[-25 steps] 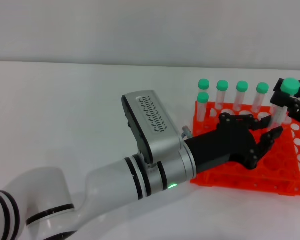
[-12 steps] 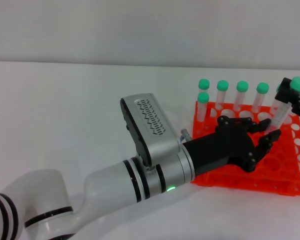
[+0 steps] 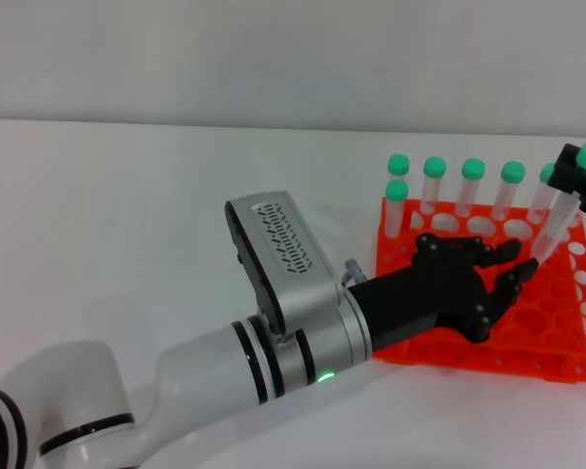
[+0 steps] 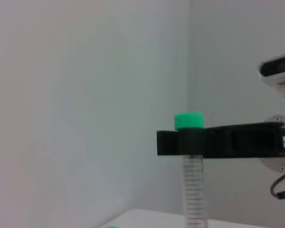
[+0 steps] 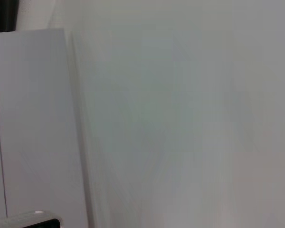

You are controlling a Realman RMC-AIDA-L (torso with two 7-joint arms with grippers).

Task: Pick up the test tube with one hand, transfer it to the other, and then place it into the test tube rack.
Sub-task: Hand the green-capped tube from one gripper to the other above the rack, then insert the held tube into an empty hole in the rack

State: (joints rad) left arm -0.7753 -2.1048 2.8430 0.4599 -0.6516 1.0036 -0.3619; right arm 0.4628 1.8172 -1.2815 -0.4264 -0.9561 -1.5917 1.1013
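Note:
My right gripper (image 3: 581,181), black and boxy, is at the far right edge of the head view. It is shut just under the green cap of the test tube (image 3: 559,227). The tube hangs tilted over the back right part of the orange-red test tube rack (image 3: 532,337). The left wrist view shows the same black fingers (image 4: 218,142) clamped on the tube (image 4: 194,190) below its cap. My left gripper (image 3: 513,266), a black claw on the thick white arm, hovers over the rack's middle, nearly shut, its fingertips at the lower end of the tube.
Several other green-capped tubes (image 3: 435,186) stand upright along the rack's back row and left corner. The white tabletop (image 3: 127,215) stretches left of the rack. The right wrist view shows mostly a pale wall.
My right gripper has carried the test tube to the right, toward the picture's edge. My left arm has barely moved, and its claw is still at the tube.

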